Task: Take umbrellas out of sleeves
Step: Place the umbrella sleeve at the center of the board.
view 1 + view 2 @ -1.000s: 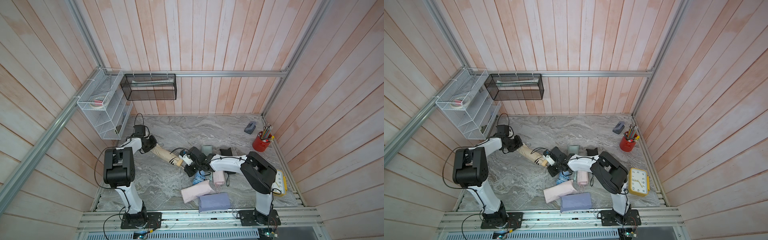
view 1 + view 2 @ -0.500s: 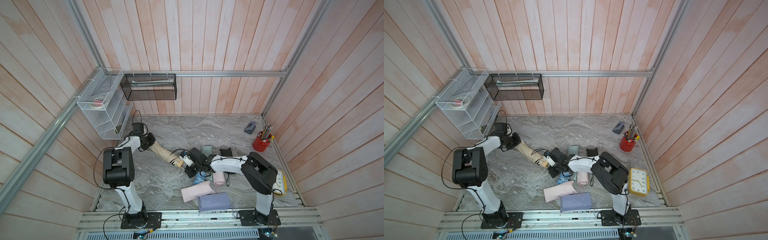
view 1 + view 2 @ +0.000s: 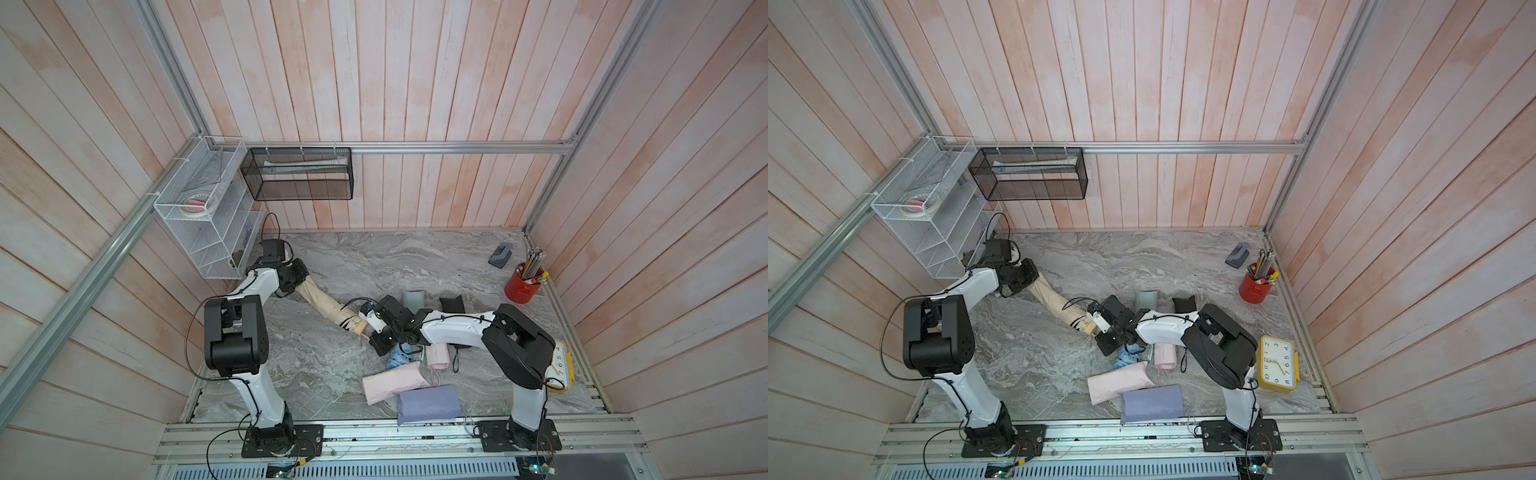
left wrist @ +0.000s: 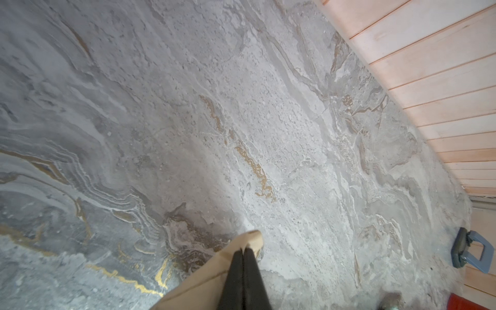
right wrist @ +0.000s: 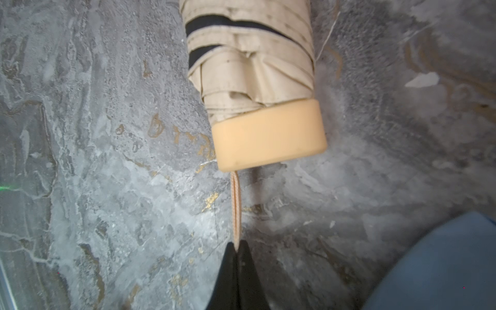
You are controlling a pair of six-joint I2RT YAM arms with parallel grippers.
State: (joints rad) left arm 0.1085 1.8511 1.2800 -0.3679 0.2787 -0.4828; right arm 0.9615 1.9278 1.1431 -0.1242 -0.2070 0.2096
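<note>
The beige sleeve (image 3: 318, 297) (image 3: 1048, 296) lies slanted on the marble table, left of the middle. My left gripper (image 3: 302, 279) (image 4: 243, 251) is shut on its closed far end (image 4: 212, 271). The beige umbrella (image 3: 352, 323) (image 3: 1082, 323) (image 5: 252, 67) sticks out of the sleeve's other end, pleated, with black straps and a tan handle cap (image 5: 268, 134). A thin wrist cord (image 5: 235, 204) runs taut from the cap into my right gripper (image 3: 367, 329) (image 5: 236, 245), which is shut on it.
Under and in front of the right arm lie a light blue bundle (image 3: 398, 358) (image 5: 442, 263), two pink ones (image 3: 392, 380) (image 3: 437, 356) and a lavender pouch (image 3: 428, 403). Mint (image 3: 413, 298) and black (image 3: 452, 305) ones sit behind it. At right: red pencil cup (image 3: 521, 286), clock (image 3: 1278, 365).
My left gripper has shifted a little toward the back left corner with the sleeve's end, and the sleeve has followed. The right gripper has hardly moved.
</note>
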